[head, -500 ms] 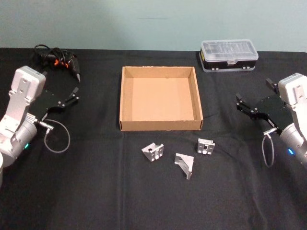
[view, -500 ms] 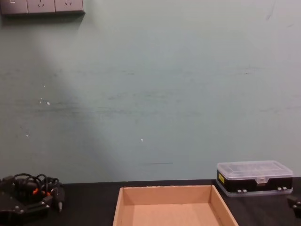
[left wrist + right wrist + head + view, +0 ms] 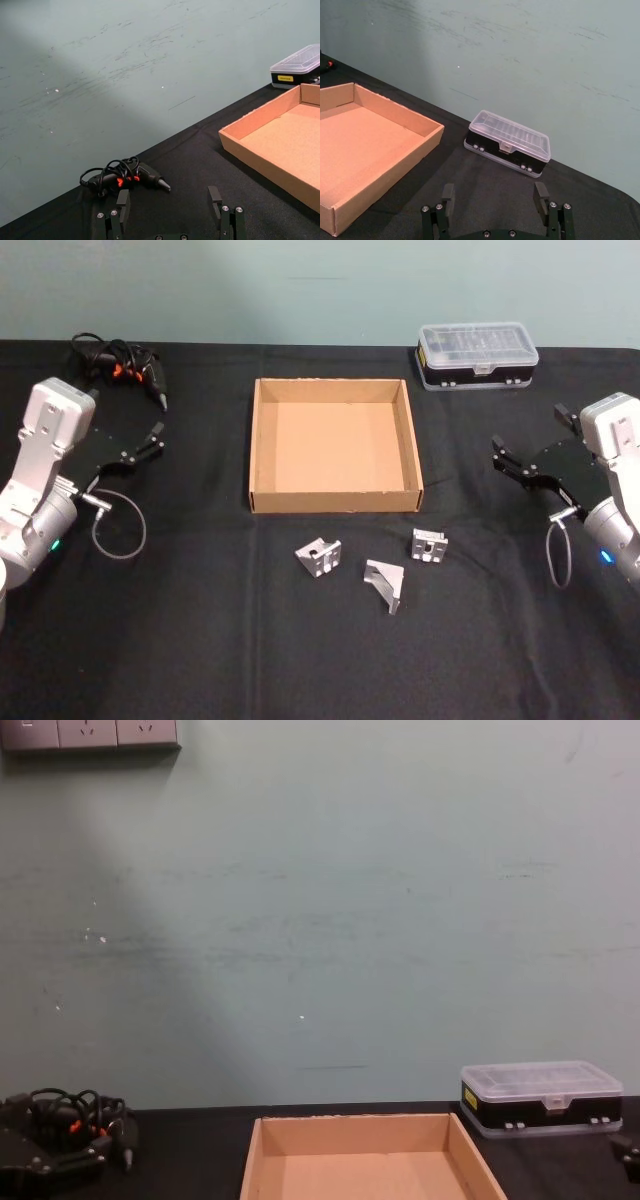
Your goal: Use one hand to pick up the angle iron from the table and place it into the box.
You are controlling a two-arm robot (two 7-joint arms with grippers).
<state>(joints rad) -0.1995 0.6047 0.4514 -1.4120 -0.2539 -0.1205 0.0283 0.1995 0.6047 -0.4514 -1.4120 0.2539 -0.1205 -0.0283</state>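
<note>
3 angle irons lie on the black table [image 3: 200, 640] just in front of the cardboard box [image 3: 333, 502], none inside it: the left angle iron [image 3: 319, 558], the middle angle iron [image 3: 385, 586] and the right angle iron [image 3: 429, 545]. The left gripper [image 3: 156, 440] and the right gripper [image 3: 499, 457] hover out at the table's sides, fingers spread, holding nothing. The right gripper probably has the shorter reach. It should descend over the right angle iron, turn so its fingers straddle 1 flat flange, clamp squarely, then lift clear of the box's low front wall before releasing.
</note>
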